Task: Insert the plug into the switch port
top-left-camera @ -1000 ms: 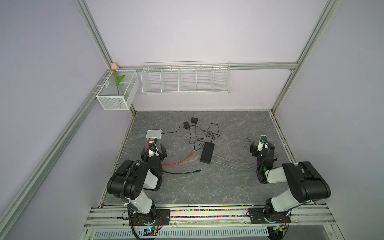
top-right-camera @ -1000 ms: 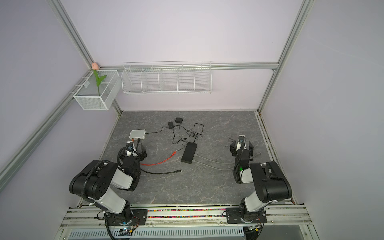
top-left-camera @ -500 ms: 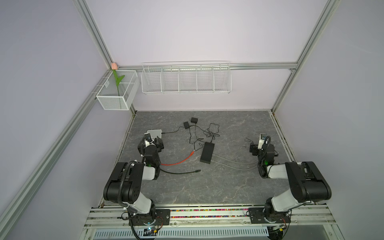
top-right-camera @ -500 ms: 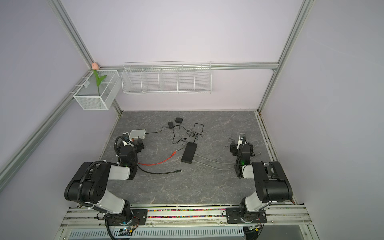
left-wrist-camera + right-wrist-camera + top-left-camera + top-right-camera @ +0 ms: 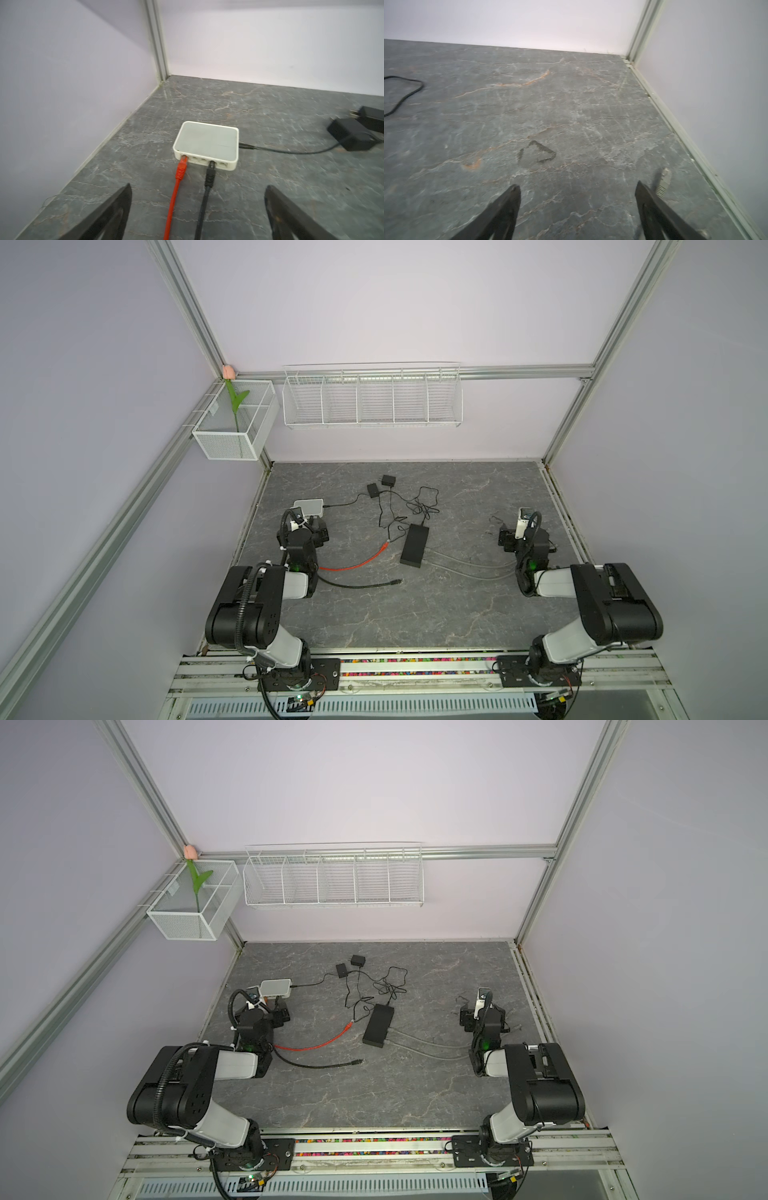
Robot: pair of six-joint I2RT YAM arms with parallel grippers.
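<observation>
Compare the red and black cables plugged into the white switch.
The red network cable fills the end port of the white plastic switch; the black network cable sits three ports along, two empty between. The red one's free end lies beside the flat black box, the black one's nearer the robot. Both are plugged in.

We see bare grey marbled tabletop (image 5: 415, 614) across the near middle. Between the spread fingers of the left gripper (image 5: 198, 188), a red cable (image 5: 176, 187) and a black cable (image 5: 205, 193) run to a small white plastic switch box (image 5: 205, 141) near the side wall. Before the right gripper (image 5: 577, 185) the surface lies bare; a pale grey plug (image 5: 663, 180) sits beside one finger.
</observation>
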